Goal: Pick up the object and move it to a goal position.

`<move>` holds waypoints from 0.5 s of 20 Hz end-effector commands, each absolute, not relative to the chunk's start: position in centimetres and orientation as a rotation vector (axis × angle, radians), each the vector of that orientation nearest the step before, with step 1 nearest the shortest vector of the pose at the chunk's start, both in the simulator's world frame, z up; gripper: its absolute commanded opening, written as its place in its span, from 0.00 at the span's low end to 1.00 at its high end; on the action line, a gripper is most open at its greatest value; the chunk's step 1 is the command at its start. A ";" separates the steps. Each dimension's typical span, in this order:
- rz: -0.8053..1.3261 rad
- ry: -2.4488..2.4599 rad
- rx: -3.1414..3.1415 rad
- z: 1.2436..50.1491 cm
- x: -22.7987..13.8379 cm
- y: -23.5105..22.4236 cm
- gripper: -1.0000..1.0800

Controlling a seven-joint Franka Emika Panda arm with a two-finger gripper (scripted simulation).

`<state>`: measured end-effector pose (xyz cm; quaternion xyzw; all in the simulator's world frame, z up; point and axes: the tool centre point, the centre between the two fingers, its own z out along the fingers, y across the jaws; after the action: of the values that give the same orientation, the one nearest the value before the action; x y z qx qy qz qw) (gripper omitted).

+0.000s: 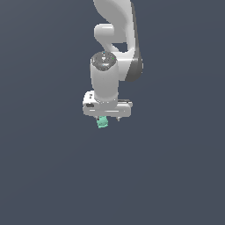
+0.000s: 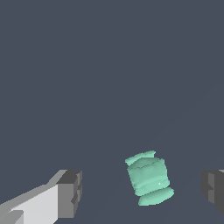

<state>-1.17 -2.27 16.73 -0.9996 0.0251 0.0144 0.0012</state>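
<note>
Hanging straight down from the white arm, the gripper sits right over the mint-green blob, which peeks out just below it in the exterior view. From the wrist camera the jaws stand wide apart, holding nothing, with the blob lying tilted on the dark grey surface between the two fingers, touching neither.

Setting is reading as a bare simulated test space, not a real room. A flat, uniform slate-grey backdrop is filling both views, showing no walls, furniture or floor edge. The white arm is rendering with smooth, untextured shading, and the small green blob is showing the same blocky, computer-drawn look.
</note>
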 end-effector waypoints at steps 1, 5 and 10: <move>0.045 0.079 -3.138 16.7 -1.2 -2.3 0.96; 0.052 0.077 -3.139 16.8 -1.4 -2.4 0.96; 0.068 0.078 -3.140 17.1 -1.8 -2.8 0.96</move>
<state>-1.71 -2.69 17.01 -0.9995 0.0247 0.0204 0.0000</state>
